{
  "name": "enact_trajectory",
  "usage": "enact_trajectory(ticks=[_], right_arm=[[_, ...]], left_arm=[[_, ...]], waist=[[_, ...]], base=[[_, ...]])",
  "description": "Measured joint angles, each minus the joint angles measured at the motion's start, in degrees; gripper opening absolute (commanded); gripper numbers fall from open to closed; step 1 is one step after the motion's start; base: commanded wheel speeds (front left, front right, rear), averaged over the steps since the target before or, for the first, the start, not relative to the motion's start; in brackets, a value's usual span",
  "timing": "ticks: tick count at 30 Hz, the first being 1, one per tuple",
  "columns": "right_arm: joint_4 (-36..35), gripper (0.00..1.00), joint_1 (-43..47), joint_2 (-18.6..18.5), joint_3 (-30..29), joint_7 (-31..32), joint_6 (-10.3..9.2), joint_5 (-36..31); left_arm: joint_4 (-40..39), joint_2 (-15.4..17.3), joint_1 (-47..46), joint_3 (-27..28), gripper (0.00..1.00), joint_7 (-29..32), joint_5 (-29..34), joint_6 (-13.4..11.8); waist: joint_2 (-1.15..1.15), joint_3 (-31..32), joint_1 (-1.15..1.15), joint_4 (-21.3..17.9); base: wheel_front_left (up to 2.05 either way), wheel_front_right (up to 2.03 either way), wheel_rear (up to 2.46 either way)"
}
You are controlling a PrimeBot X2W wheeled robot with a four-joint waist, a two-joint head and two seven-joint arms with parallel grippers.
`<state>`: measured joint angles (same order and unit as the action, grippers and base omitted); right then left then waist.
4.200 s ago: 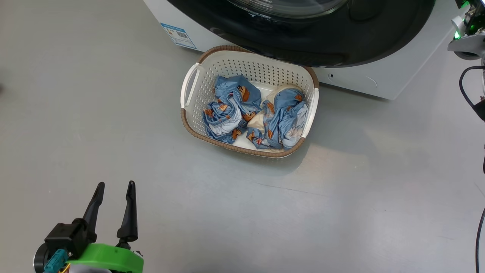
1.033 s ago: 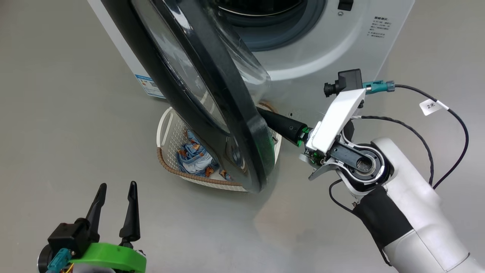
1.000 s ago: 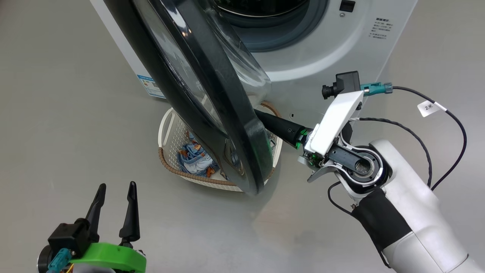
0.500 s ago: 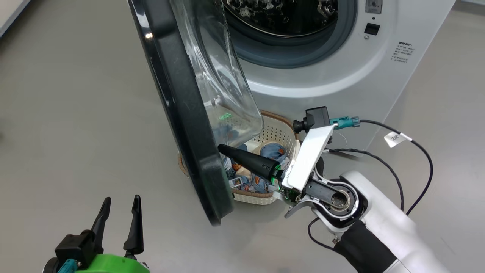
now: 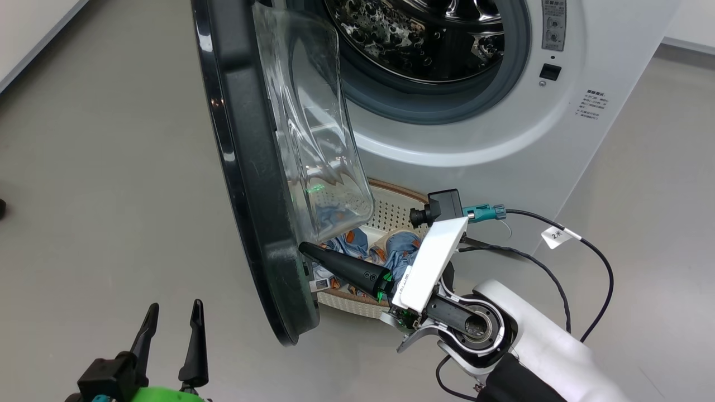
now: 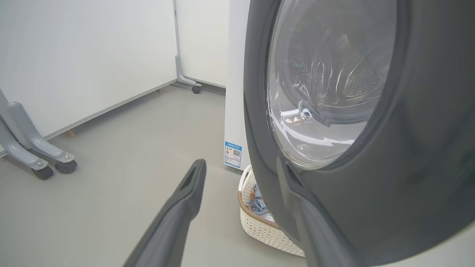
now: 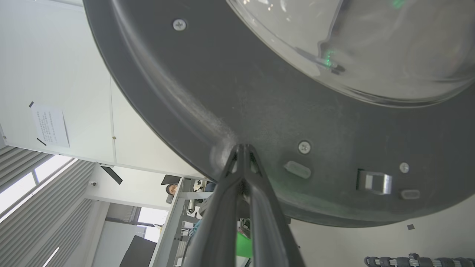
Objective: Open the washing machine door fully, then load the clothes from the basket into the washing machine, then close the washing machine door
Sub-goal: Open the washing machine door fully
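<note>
The white washing machine (image 5: 503, 139) has its steel drum (image 5: 424, 39) exposed. The washing machine door (image 5: 246, 167) stands swung out, edge-on to the head view, with its glass bulge (image 5: 313, 139) facing the drum. My right gripper (image 5: 306, 249) is shut and empty, its tips pressed against the door's dark inner rim (image 7: 297, 111) near the latch (image 7: 373, 181). Under the door sits the basket (image 5: 391, 204) with the blue printed clothes (image 5: 402, 245) inside. My left gripper (image 5: 170, 315) hangs open and empty at the lower left, on the door's outer side (image 6: 334, 92).
Grey floor surrounds the machine. A wheeled stand's feet (image 6: 41, 159) and white wall panels stand off to the left. The right arm's black cable (image 5: 564, 268) loops in front of the machine. A person (image 7: 171, 189) is far in the background.
The door has swung further out to the left with my shut right gripper against its inner rim. The head camera has tilted up, bringing the drum into view. My left gripper stays open.
</note>
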<state>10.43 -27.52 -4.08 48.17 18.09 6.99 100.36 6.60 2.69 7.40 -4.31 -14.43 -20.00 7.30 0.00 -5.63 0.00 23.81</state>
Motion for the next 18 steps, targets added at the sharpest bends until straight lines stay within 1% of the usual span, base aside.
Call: enact_trajectory(ticks=[7,9,10,13,15,16,17,18], right_arm=[[-0.13,0.0,-0.11,0.04,0.58,-2.07,0.0,0.08],[-0.52,0.0,-0.14,0.15,0.3,-2.6,0.0,-0.13],[-0.52,0.0,-0.19,0.24,-0.01,-2.97,0.0,-0.6],[-0.29,0.0,-0.36,0.31,-1.68,-4.55,0.0,-4.68],[-0.58,0.43,-0.69,-0.3,-2.98,-6.65,0.0,-8.54],[-0.88,0.88,-1.02,-1.05,-3.25,-7.55,0.0,-10.18],[-1.26,1.0,-1.36,-2.04,-3.42,-8.22,0.0,-11.67],[-1.75,1.0,-1.42,-3.32,-3.66,-9.06,0.0,-13.01]], left_arm=[[-1.87,0.0,1.72,1.04,1.0,0.0,0.41,-0.03],[-2.6,0.01,2.65,1.18,1.0,-0.01,0.4,-0.71],[-3.28,0.0,3.04,1.19,1.0,0.0,0.38,-0.99],[-4.55,0.0,3.72,1.69,1.0,-0.01,0.25,-1.89],[-5.49,0.01,4.24,2.19,1.0,-0.01,0.24,-2.4],[-5.56,0.0,4.47,2.48,1.0,0.0,0.23,-2.55],[-5.56,0.01,4.61,2.83,1.0,0.0,0.22,-2.65],[-5.57,0.0,4.64,3.2,1.0,-0.01,0.21,-2.86]], waist=[[0.0,0.75,0.0,-0.3],[0.0,0.98,0.0,-0.74],[0.0,1.1,0.0,-0.99],[0.0,1.45,0.0,-1.93],[0.0,1.74,0.0,-2.67],[0.0,1.88,0.0,-3.07],[0.0,2.04,0.0,-3.49],[0.0,2.21,0.0,-3.93]], base=[[0.0,0.0,0.0],[0.0,0.0,0.0],[0.0,0.0,0.0],[0.0,0.0,0.0],[0.0,0.0,0.0],[0.0,0.0,0.0],[0.0,0.0,0.0],[0.0,0.0,0.0]])
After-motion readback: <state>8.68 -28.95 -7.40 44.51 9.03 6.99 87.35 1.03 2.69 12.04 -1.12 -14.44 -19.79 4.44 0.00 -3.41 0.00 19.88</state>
